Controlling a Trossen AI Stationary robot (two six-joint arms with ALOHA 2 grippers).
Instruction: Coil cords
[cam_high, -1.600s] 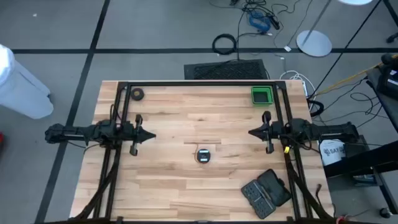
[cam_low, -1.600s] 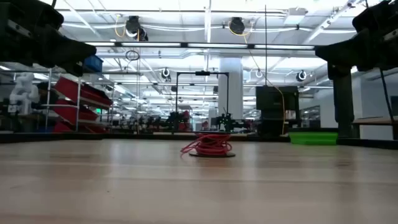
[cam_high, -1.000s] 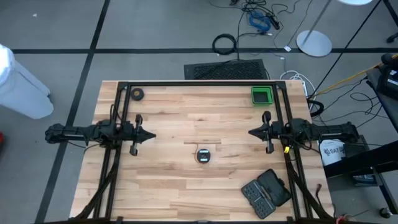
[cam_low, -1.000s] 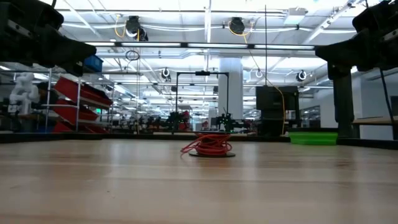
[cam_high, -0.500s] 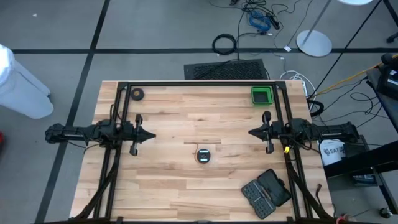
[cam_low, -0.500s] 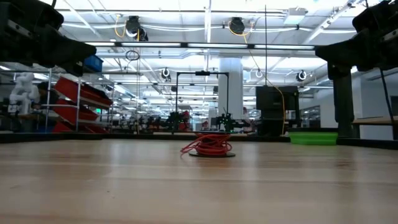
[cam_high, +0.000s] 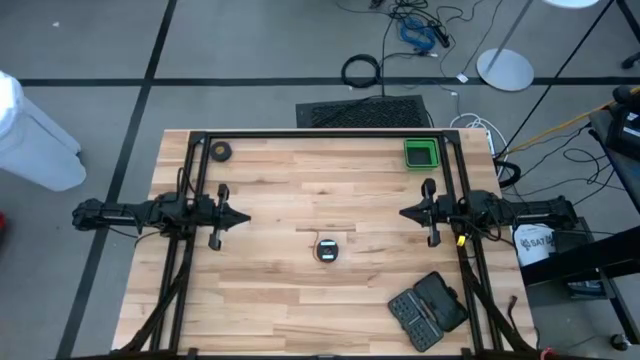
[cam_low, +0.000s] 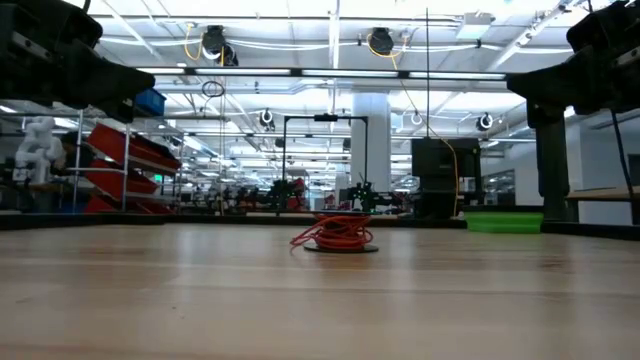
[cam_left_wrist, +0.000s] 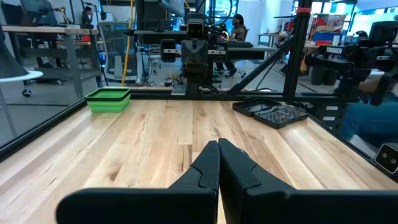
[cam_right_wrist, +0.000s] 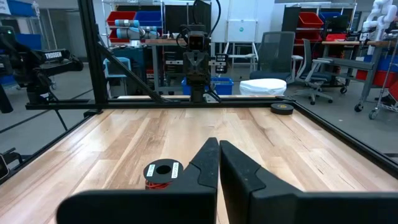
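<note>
Nothing had moved since the earlier frames. On the wooden table (cam_high: 290, 180), the black case (cam_high: 428, 309) lay open near the front right corner (small bits filled it), and the green tray (cam_high: 421, 153) sat at the back right, empty. Midway between the arms, nearer the front, lay the red cord (cam_low: 335, 232) wound on its black reel (cam_high: 327, 250). The left gripper (cam_high: 244, 217) and right gripper (cam_high: 404, 213) hovered well apart from it, both clenched on nothing.
</note>
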